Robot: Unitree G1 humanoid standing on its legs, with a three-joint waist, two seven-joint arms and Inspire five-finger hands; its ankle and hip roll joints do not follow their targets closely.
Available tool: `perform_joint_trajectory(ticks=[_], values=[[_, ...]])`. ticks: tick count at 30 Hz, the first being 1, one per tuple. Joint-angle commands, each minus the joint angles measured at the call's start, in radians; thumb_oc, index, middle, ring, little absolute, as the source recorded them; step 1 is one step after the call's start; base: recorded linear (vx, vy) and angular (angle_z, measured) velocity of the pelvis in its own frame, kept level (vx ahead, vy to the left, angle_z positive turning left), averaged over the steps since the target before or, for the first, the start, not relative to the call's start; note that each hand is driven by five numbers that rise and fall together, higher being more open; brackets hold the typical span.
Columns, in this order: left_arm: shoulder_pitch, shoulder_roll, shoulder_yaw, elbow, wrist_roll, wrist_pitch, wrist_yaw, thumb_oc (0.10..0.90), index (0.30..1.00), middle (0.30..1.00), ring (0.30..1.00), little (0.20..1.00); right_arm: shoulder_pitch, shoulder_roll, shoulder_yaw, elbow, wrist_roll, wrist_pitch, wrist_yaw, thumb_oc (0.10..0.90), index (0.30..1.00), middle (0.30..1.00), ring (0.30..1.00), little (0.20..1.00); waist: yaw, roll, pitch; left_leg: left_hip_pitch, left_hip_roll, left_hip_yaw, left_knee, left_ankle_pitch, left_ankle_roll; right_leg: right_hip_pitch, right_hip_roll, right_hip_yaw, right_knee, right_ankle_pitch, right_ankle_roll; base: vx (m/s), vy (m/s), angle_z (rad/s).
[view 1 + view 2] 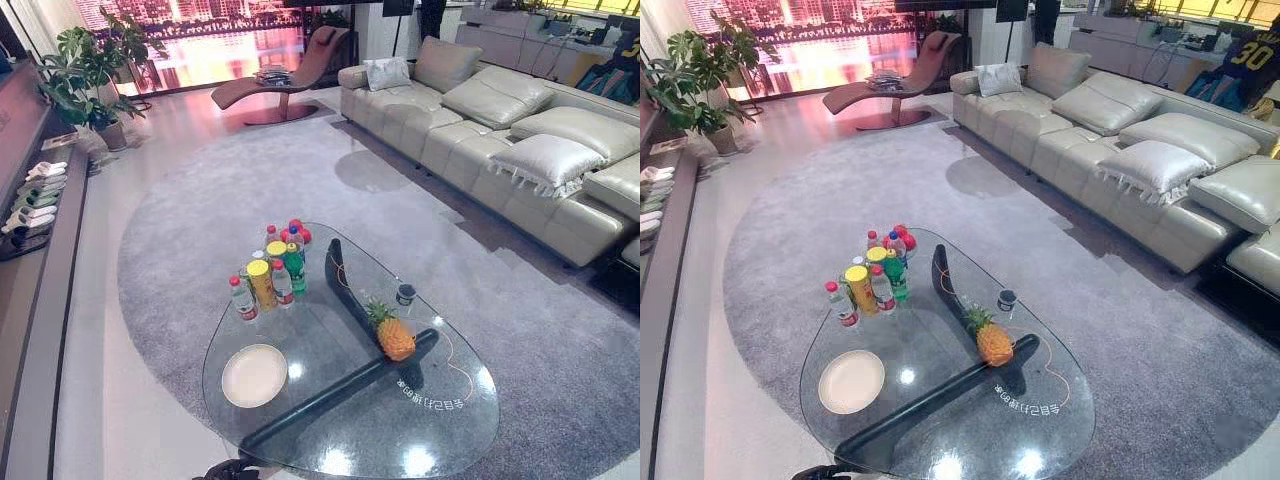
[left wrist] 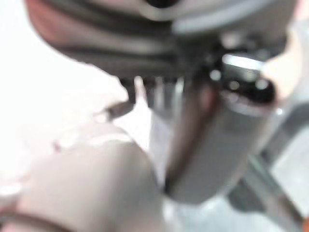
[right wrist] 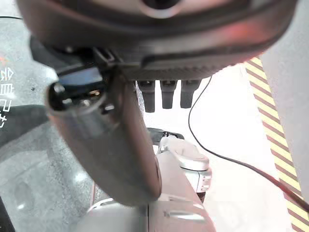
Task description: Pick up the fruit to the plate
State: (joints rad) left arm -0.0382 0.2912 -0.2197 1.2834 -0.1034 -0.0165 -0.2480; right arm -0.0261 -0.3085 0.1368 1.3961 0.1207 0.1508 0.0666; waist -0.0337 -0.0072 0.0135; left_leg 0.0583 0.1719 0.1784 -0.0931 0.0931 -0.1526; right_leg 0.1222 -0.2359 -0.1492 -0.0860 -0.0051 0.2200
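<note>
Over on the glass table (image 1: 330,440), the pineapple (image 1: 396,338) lies on its side, well apart from the empty plate (image 1: 254,375). Meanwhile the left hand (image 2: 212,140) and right hand (image 3: 111,145) hang with fingers straight, holding nothing. Risk ahead: a clumsy grab could roll it on slick glass, or clip the bottles (image 1: 272,265).

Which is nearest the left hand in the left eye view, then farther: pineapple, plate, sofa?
1. Plate, near left of the table, just beyond the left hand.
2. Pineapple, right side of the table.
3. Sofa, far right of the room.
</note>
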Motion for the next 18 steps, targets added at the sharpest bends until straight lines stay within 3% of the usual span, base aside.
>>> perform_joint_trajectory(ticks=[1,18], values=[[-0.062,0.006,0.004,0.071,0.033,0.008,-0.015,0.800,0.900,0.900,0.900,0.900,-0.067,-0.007,-0.003,0.062,0.009,0.005,-0.014,0.800,0.900,0.900,0.900,0.900,0.020,0.019,0.031,0.044,0.082,-0.004,0.006,-0.041,-0.044,-0.039,-0.059,-0.077,-0.001,0.103,0.029,-0.02,-0.003,-0.46],[-0.056,0.000,0.006,0.073,0.023,-0.007,-0.012,0.800,0.900,0.900,0.900,0.900,-0.065,-0.010,-0.015,0.063,0.018,0.001,-0.018,0.800,0.900,0.900,0.900,0.900,0.022,0.019,0.031,0.047,0.082,-0.007,0.006,-0.044,-0.042,-0.033,-0.059,-0.078,-0.001,0.100,0.028,0.00,0.000,0.00]])
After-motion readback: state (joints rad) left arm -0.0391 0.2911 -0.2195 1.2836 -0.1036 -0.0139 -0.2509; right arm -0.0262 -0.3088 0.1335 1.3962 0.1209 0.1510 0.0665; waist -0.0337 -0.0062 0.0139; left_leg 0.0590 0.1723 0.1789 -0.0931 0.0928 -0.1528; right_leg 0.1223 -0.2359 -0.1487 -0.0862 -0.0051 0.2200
